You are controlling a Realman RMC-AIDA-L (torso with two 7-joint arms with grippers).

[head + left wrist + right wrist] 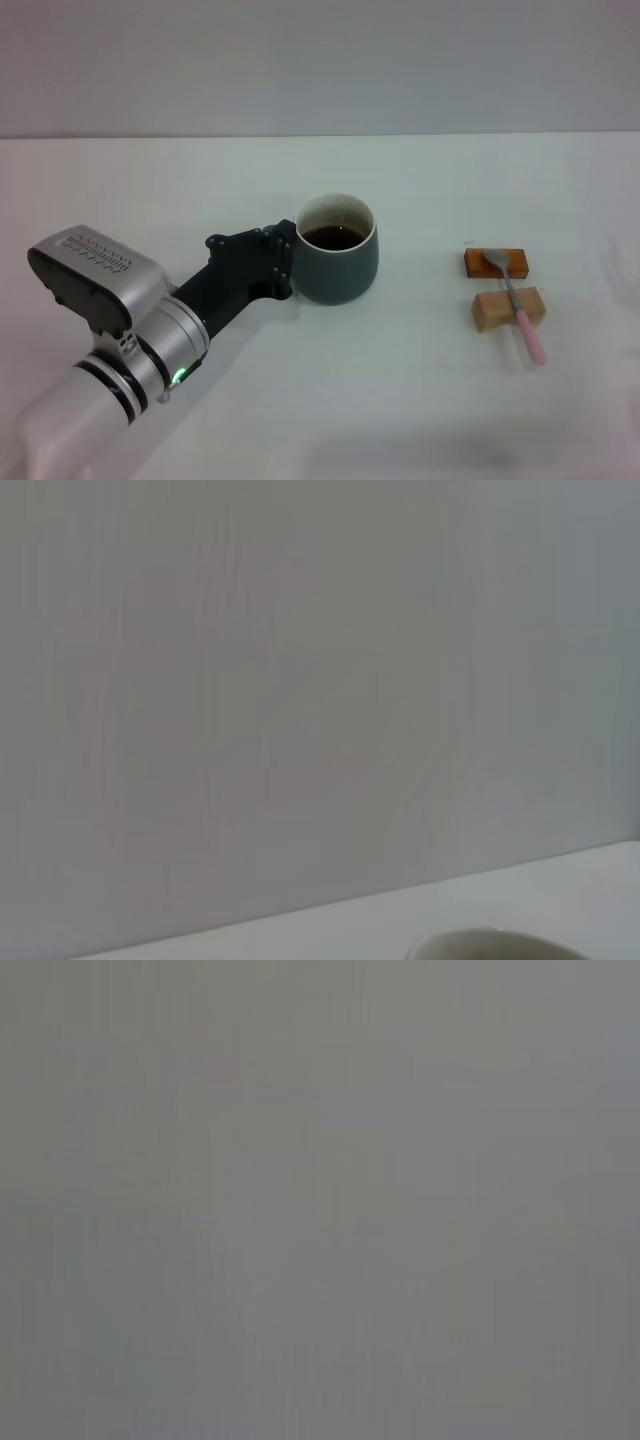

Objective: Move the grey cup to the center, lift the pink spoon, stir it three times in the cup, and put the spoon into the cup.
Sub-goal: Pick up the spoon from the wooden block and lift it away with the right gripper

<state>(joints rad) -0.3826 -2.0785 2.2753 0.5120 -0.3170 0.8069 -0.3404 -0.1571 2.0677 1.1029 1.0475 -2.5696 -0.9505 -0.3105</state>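
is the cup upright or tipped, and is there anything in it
Upright: the cup stands on the table with its round rim level and facing up. It holds dark brown liquid. The left gripper is at its side.

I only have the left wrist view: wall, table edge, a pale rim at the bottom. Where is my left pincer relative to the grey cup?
Observer: The left pincer sits right at the grey cup, on its left side.
Operator: And the pink spoon?
Observer: The pink spoon lies across two wooden blocks, well right of the cup.
Operator: Right arm?
Observer: Absent from the head view; its wrist view shows flat grey only.
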